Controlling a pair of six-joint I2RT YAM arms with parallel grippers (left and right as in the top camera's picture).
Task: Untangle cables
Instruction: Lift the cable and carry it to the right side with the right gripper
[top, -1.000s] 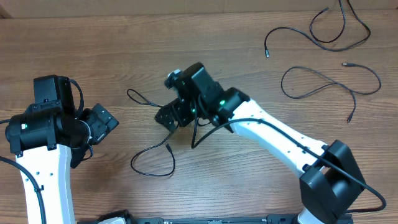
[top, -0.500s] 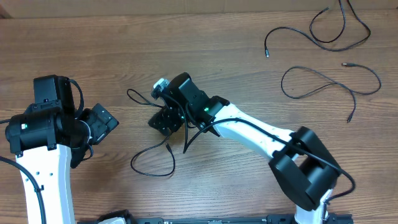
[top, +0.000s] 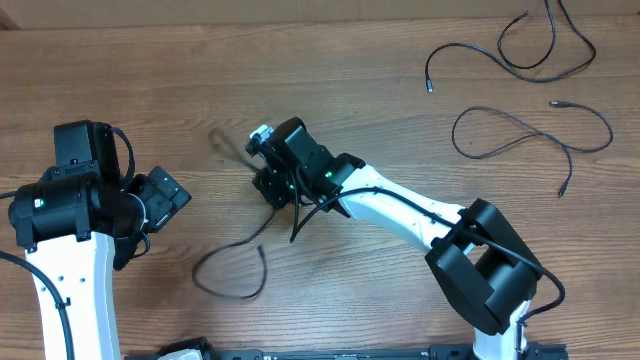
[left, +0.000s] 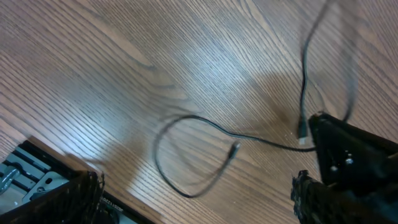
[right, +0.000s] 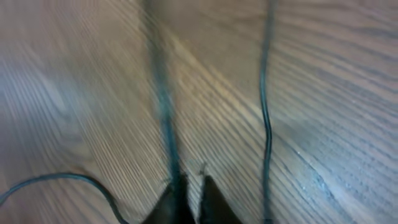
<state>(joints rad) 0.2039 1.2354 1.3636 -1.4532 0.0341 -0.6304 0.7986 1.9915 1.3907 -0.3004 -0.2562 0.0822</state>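
the right end effector (top: 272, 188) sits near the middle of the bench (top: 120, 70), its fingers (right: 178, 200) pressed together on a strand of the tangled cable (left: 249, 138). the cable's loop trails toward 7 o'clock and looks blurred. the left end effector (top: 165, 200) hangs at 9 o'clock, spread and holding nothing. to do this well, i would draw the pinched strand slowly toward open wood and watch that the loop opens rather than tightens. the left side could pin the free end if it drags. bare room lies at 10 to 12 o'clock. the two loose cables (top: 520, 124) at 2 o'clock and the near edge at 6 are best avoided.
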